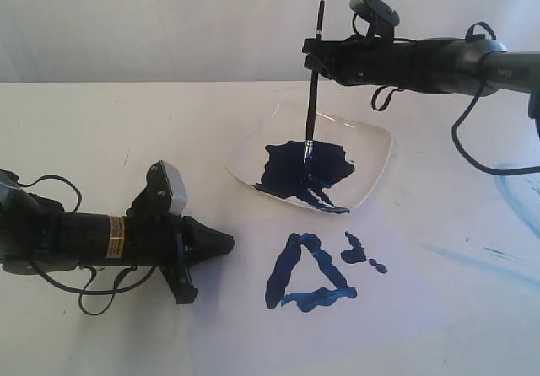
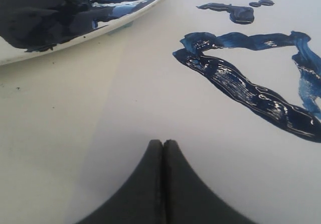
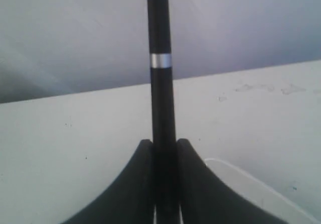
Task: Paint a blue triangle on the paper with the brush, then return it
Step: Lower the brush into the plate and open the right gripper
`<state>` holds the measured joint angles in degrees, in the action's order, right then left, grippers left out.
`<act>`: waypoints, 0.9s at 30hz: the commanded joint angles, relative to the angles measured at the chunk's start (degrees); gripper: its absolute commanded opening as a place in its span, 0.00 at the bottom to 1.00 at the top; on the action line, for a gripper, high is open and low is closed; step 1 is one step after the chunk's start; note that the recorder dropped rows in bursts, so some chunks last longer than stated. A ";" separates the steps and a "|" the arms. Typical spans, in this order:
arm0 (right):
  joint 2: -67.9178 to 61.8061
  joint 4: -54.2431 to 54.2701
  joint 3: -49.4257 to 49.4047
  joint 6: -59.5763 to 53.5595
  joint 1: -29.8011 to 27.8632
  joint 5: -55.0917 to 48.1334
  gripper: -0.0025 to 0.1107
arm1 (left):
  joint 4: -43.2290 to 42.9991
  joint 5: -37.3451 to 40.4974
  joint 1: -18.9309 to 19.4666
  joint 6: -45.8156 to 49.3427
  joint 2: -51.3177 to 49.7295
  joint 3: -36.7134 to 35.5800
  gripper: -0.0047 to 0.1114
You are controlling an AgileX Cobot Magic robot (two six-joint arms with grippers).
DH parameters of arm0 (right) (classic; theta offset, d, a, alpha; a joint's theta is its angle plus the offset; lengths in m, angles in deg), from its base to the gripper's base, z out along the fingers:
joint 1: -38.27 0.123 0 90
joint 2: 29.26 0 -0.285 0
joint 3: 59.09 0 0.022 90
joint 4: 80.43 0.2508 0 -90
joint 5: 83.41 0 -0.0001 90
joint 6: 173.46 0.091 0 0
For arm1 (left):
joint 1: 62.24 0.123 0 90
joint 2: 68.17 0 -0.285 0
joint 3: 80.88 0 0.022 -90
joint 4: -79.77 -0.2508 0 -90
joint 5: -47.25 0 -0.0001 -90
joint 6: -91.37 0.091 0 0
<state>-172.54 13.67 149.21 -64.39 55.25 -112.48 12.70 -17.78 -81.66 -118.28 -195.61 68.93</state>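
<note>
Right tool point(image 1: 314, 56) is clamped narrow on the shaft of the brush point(image 1: 312, 98), below its pale band. The brush stands near upright, bristles down in the dark blue paint pooled in the white square dish point(image 1: 377, 150).

Left tool point(image 1: 226, 243) has its jaws pressed together with nothing between them. It sits low over the paper point(image 1: 384, 313), pointing at the blue triangle point(image 1: 280, 273) but apart from it.

The triangle lies on the paper just in front of the dish, with small blue blobs point(image 1: 359, 248) to its right. The white worktop point(image 1: 84, 140) carries everything.
</note>
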 commanded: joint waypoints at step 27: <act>-5.22 -9.76 0.37 8.21 -1.00 3.78 0.02 | -0.25 0.21 -0.02 -0.07 0.23 -0.29 0.04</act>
<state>-177.46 3.56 149.21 -55.93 54.82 -108.29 12.70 -17.78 -81.66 -118.28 -195.61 68.93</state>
